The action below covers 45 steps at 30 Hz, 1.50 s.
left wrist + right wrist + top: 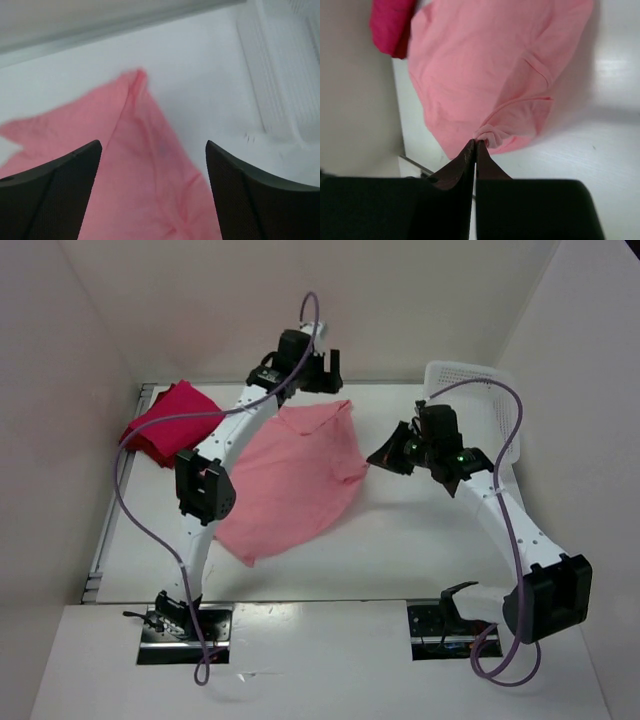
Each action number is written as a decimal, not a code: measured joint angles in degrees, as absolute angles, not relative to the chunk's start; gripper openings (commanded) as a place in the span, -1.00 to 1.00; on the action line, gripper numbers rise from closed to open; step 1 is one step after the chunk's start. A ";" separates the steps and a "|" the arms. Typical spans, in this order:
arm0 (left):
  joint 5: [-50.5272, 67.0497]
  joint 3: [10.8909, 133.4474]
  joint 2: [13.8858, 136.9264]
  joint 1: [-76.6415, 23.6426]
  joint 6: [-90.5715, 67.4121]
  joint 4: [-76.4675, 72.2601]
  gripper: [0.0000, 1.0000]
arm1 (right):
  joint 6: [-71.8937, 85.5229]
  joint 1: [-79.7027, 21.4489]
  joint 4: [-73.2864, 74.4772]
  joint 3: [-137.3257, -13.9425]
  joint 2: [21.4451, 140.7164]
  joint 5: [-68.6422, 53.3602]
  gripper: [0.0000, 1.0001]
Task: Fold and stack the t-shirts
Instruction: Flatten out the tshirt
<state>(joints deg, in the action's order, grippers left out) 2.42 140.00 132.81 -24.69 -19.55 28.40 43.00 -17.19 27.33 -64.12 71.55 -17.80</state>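
Left fingers [323,368]: spread wide, nothing held, hovering over far corner of salmon t-shirt [295,475].
Far left of worktop [420,540]: crimson t-shirt [182,408] folded. Darker edge showing under it, probably dark red t-shirt [143,445]. Judge two done and stacked.
Centre: salmon t-shirt lies spread, wrinkled, not folded.
Right fingers [474,150]: pressed together, pinching bunched edge at its right corner.
Basket [505,400]: far right, apart from cloth.
Left to do: fold salmon, set on red stack.

No text, label or number can be read anywhere.
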 measured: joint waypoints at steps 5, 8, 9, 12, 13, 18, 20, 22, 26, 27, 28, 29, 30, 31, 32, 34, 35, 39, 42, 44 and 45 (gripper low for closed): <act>2.52 106.85 115.31 -25.89 -20.12 24.67 0.76 | 43.75 -16.99 27.07 -52.66 70.17 -17.06 -0.87; 2.72 87.61 99.92 -22.02 -22.90 22.57 0.62 | 44.49 -16.99 27.11 -49.23 69.08 -16.16 -0.55; 2.72 82.46 95.15 -20.43 -23.92 21.96 0.62 | 44.56 -16.99 27.24 -48.93 68.60 -15.49 -0.47; 2.63 68.86 83.74 -14.72 -27.51 20.60 0.57 | 43.70 -16.97 27.00 -48.97 67.48 -13.61 -0.32; 2.66 65.08 81.36 -12.93 -28.75 20.38 0.57 | 43.13 -16.99 27.22 -49.25 67.18 -12.64 -0.32; 2.87 52.60 76.79 -4.64 -33.30 22.61 0.57 | 38.94 -16.97 27.92 -53.63 67.11 -7.64 -0.70; 3.62 49.87 76.75 -1.56 -34.85 22.92 0.57 | 37.23 -17.06 27.86 -55.99 67.55 -6.15 -1.00; 4.38 47.53 76.51 0.73 -36.51 23.09 0.57 | 35.88 -17.67 27.51 -57.78 68.42 -4.80 -1.00; 3.92 44.42 73.58 2.74 -39.66 24.97 0.65 | 34.11 -20.86 27.24 -58.54 69.82 -3.18 -0.64; 3.33 44.21 72.34 2.83 -40.25 25.50 0.65 | 33.76 -21.61 27.20 -58.54 69.91 -3.29 -0.54; 2.52 44.05 70.57 2.92 -40.93 25.96 0.65 | 33.28 -22.22 27.05 -58.52 69.91 -3.51 -0.37; 1.80 43.90 69.10 2.94 -41.25 26.04 0.65 | 32.95 -22.72 26.70 -58.52 69.91 -3.62 -0.34; 1.17 43.81 67.61 3.01 -42.00 26.17 0.51 | 32.69 -23.07 26.37 -58.54 69.95 -3.68 -0.34; 0.86 43.81 66.74 3.18 -42.50 26.26 0.10 | 32.42 -23.40 26.24 -58.59 70.26 -3.86 -0.54; 0.75 43.77 66.41 3.40 -43.11 26.06 -0.14 | 32.08 -23.53 26.24 -58.76 70.85 -3.95 -0.67; 0.64 42.83 67.24 3.68 -43.86 24.40 -0.60 | 31.29 -23.70 26.26 -59.88 73.30 -4.36 -0.95; 0.80 41.87 68.38 3.75 -44.07 23.66 -0.65 | 30.79 -23.81 26.22 -60.90 75.29 -4.78 -1.00; 1.15 38.24 73.78 3.86 -45.10 22.15 -0.35 | 29.06 -25.30 26.06 -63.02 80.86 -5.13 -1.00; 1.32 37.36 76.05 3.86 -45.30 22.13 -0.14 | 29.06 -26.04 25.76 -63.02 81.14 -5.39 -0.79; 1.32 37.36 76.77 3.86 -45.25 21.23 0.03 | 29.10 -26.13 25.30 -63.51 81.43 -5.87 -0.47; 1.39 37.36 76.99 3.86 -45.28 20.80 0.03 | 29.34 -26.13 25.28 -63.92 81.91 -6.02 -0.35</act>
<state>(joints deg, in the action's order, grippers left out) 1.39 37.36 76.99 3.86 -45.28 20.80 29.34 -26.13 25.28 -63.92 81.91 -6.02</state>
